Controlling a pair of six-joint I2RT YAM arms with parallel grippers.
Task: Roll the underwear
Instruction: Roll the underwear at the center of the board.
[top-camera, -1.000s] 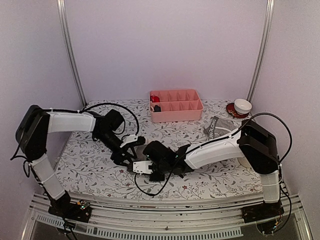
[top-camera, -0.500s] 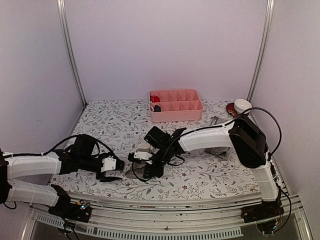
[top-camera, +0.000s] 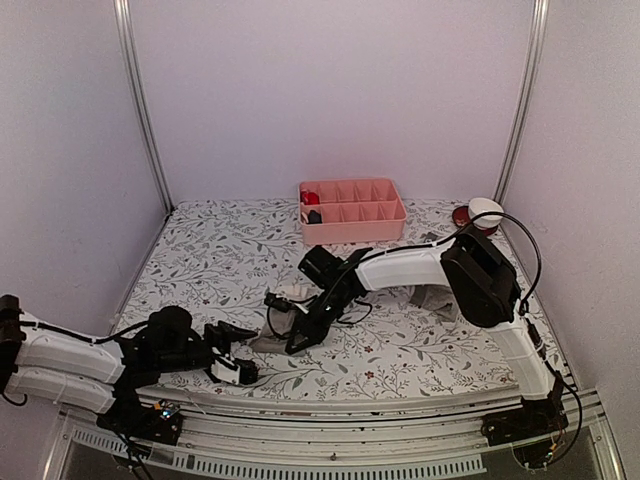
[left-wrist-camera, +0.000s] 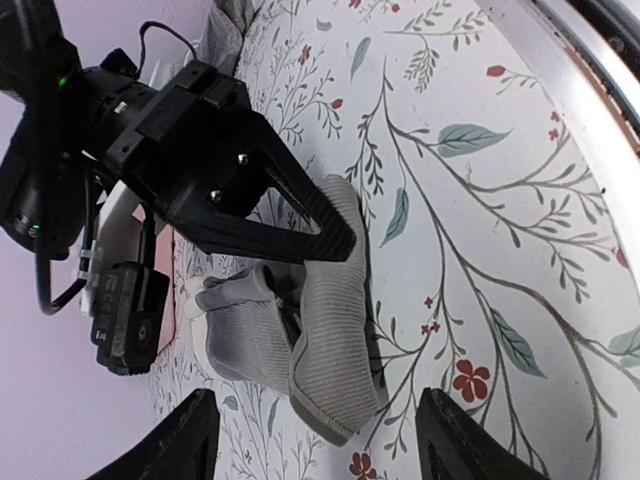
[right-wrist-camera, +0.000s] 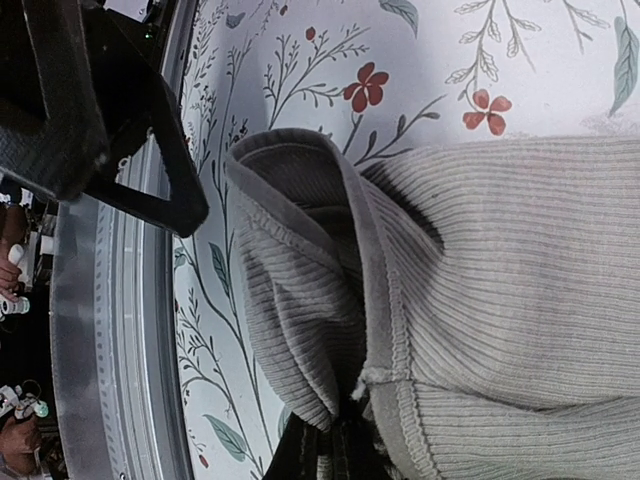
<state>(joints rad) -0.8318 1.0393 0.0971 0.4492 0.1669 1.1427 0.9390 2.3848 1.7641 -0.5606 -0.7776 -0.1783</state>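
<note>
Right jaws pinched shut on the grey briefs (right-wrist-camera: 480, 270). Left jaws spread open, low at the front-left edge of the desk (top-camera: 200, 270), cloth just ahead of them. Pink tray (top-camera: 352, 230) at mid back edge. Boxer-briefs (top-camera: 432, 298): grey heap toward right edge, partly under right arm. Briefs: ribbed grey, paler hem band, bunched and folded, near front-centre.
</note>
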